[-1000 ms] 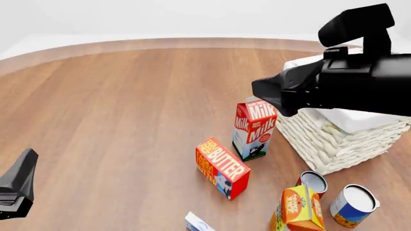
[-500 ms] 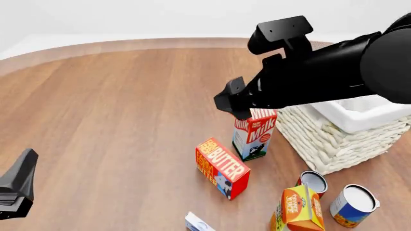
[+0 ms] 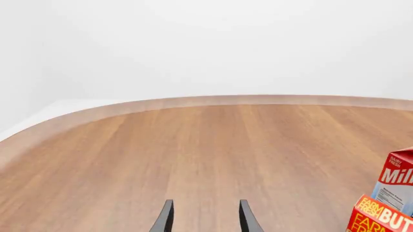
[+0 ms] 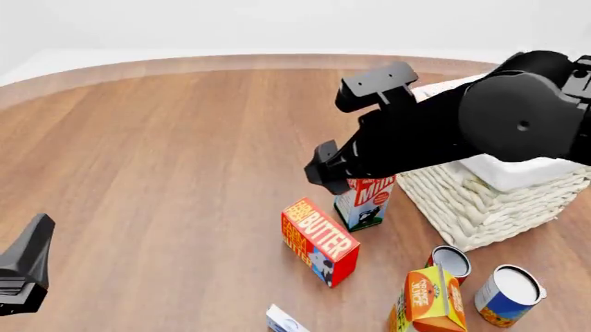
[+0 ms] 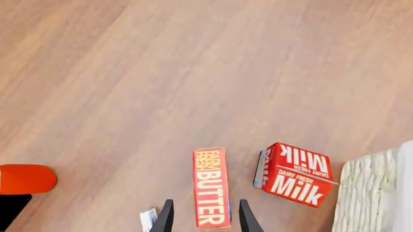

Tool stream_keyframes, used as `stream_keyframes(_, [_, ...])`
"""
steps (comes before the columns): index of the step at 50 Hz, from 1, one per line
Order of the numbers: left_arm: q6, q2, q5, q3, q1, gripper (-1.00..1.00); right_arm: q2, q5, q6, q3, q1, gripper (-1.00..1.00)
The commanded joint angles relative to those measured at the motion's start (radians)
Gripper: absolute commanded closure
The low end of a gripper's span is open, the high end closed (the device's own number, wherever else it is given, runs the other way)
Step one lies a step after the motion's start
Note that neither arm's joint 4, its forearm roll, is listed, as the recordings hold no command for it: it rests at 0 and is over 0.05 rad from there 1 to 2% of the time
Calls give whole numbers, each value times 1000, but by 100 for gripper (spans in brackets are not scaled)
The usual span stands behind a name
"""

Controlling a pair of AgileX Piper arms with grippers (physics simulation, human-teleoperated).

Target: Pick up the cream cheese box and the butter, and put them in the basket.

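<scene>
Since a second ago my right arm has swung leftward and dipped; my right pincer hangs spread above the red-and-orange rectangular butter box, lying on the wooden table beside the red-and-white milk carton. My left pincer stays spread, low.

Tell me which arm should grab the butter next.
Right. The right gripper is open and hangs above the table near the butter, which lies lined up between its fingers in the right wrist view. The left gripper sits far off at the table's near left edge.
</scene>
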Motion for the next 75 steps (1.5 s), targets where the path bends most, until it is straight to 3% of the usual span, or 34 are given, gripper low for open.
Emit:
stream_keyframes(1, [0,0,0,0,0,-100,53,-114,68,125,15,-100])
stream_keyframes(34, [0,0,0,0,0,-100,99,-147,37,139,-15,-100])
stream_keyframes(47, [0,0,0,0,0,-100,147,-218,79,175,-6,-100])
stream_keyframes(55, [0,0,0,0,0,-100,182,-303,138,255,24,-100])
stream_keyframes(75, [0,0,0,0,0,-100,223,-324,136,267,7,-100])
